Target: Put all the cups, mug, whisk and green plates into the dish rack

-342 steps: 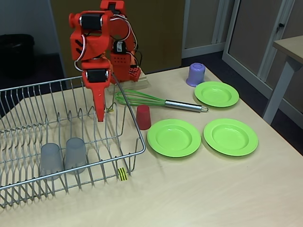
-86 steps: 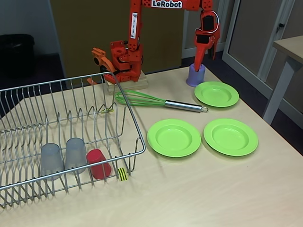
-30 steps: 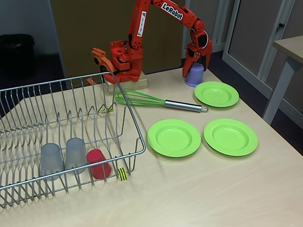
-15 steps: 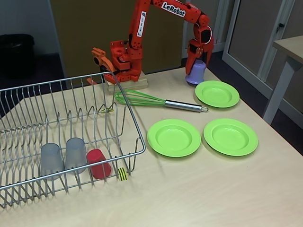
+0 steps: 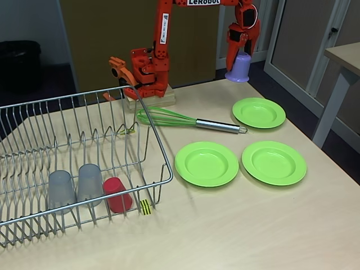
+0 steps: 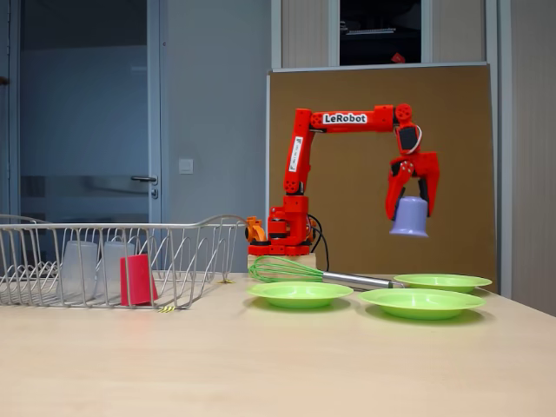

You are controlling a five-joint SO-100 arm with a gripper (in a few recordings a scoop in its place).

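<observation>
Mug hangs mouth down in the air, well above the tabletop, pinched at its upper end by the red arm's tool, whose fingers are closed against its sides. In the low side-on fixed view the mug sits clear above the far plate, with open space beneath it.

Three green plates lie flat on the tabletop, apart from one another: one at the far right, one in the middle and one to its right. The whisk lies on its side just behind the middle plate, green wires toward the arm's base and steel handle pointing at the far plate (its tip near that plate's rim, whether touching I cannot tell).

The dish rack takes up the left of the tabletop. Inside it, near the front edge, stand two grey cups side by side, mouth down, and just to their right the red cup lies tilted against the wires, close to the yellow-and-black tag. From the low fixed view the red cup shows through the rack's front wires.
</observation>
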